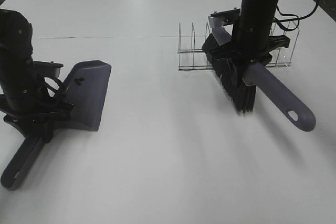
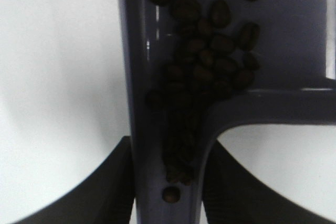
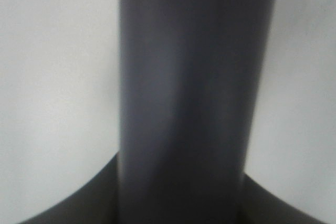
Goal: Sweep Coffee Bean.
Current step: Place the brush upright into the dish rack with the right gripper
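The left gripper (image 1: 39,124) clamps the purple plastic dustpan (image 1: 86,95); the small dark oval coffee beans (image 2: 202,72) lie heaped inside it, just beyond the jaws. The right gripper (image 1: 252,59) grips the purple-handled, black-bristled brush (image 1: 262,90), far from them.

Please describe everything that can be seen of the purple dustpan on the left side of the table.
The dustpan looks like smooth grey-purple plastic: a wide scoop with raised side walls and a long handle with a hanging hole at its end. It sits on the white table, its open edge turned toward the brush side. The left gripper is shut on its handle near the scoop. In the left wrist view the coffee beans, small, dark and oval, lie piled inside it, and some have slid into the handle channel.
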Available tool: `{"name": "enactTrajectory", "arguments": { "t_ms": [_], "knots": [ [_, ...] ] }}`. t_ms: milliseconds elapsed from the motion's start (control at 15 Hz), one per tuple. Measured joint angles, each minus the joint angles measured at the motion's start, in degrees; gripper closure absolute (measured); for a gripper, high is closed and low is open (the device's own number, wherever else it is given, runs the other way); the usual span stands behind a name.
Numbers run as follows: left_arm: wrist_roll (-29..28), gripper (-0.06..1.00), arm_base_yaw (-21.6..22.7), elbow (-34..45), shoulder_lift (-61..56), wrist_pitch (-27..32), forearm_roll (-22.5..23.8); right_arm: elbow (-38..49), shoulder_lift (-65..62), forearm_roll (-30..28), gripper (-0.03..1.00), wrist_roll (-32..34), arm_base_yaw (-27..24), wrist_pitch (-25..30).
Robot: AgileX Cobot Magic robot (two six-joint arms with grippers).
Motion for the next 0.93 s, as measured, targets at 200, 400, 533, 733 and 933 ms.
{"name": "enactTrajectory", "arguments": {
  "t_ms": [200, 400, 533, 733, 933],
  "knots": [
    [-0.2, 0.61, 0.0, 0.0, 0.1, 1.5, -0.1, -2.8, 2.8, 0.1, 0.69, 0.1, -0.3, -0.1],
    [-0.2, 0.61, 0.0, 0.0, 0.1, 1.7, -0.1, -3.0, 4.1, 2.8, 0.68, -0.5, -3.1, 0.0],
    [-0.2, 0.61, 0.0, 0.0, 0.1, 1.7, -0.1, -3.0, 4.1, 4.1, 0.68, -0.5, -3.3, 0.0],
    [-0.6, 0.61, 0.0, 0.0, 0.1, 1.8, -0.1, -3.0, 4.1, 5.8, 0.68, -0.5, -3.3, 0.0],
    [-0.9, 0.61, 0.0, 0.0, 0.1, 1.8, -0.1, -7.2, 6.0, 7.2, 0.68, 0.3, -3.5, 0.1]
  ]
}}
